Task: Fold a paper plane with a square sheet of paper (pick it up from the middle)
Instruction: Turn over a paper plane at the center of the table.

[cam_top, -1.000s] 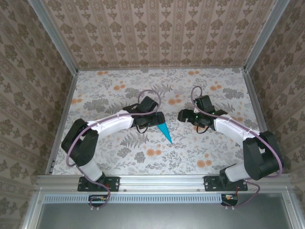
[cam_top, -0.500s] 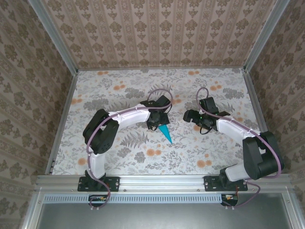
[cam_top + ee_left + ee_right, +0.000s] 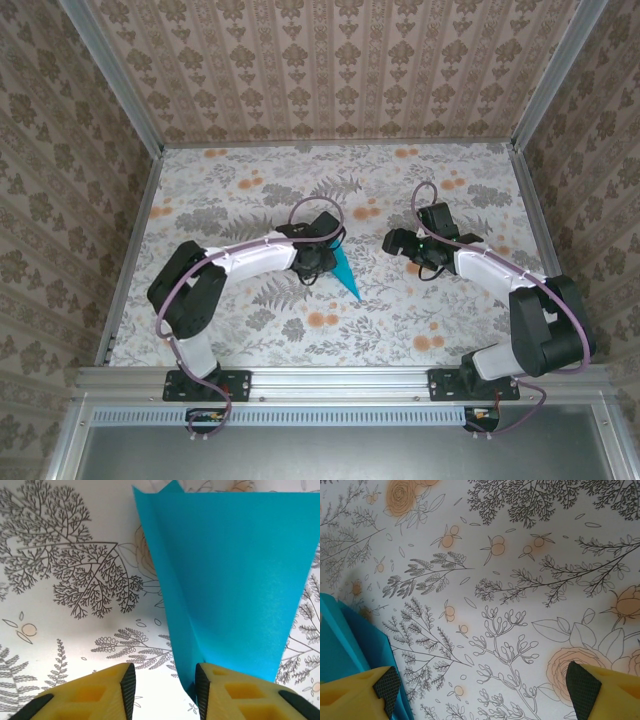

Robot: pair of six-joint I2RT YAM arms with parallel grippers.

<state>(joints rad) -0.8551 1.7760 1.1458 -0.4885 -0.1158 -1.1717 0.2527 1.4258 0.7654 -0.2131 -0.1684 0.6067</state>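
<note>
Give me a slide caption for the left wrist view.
Left gripper, jaws apart, beside the folded edge of the teal paper plane on the floral table.

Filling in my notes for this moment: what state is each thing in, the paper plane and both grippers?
Paper plane: folded, lying on the table, sharp point toward its near edge.
Left gripper: jaws partly apart, the plane's edge in the gap, not clamped.
Right gripper: jaws wide apart, empty.

— How many paper planes?
— One paper plane [image 3: 343, 272].
— Grippers?
— Two: the left gripper [image 3: 324, 264] just left of the plane, the right gripper [image 3: 391, 241] near its right.
— Tables?
— One table [image 3: 240, 190], under the plane.
</note>
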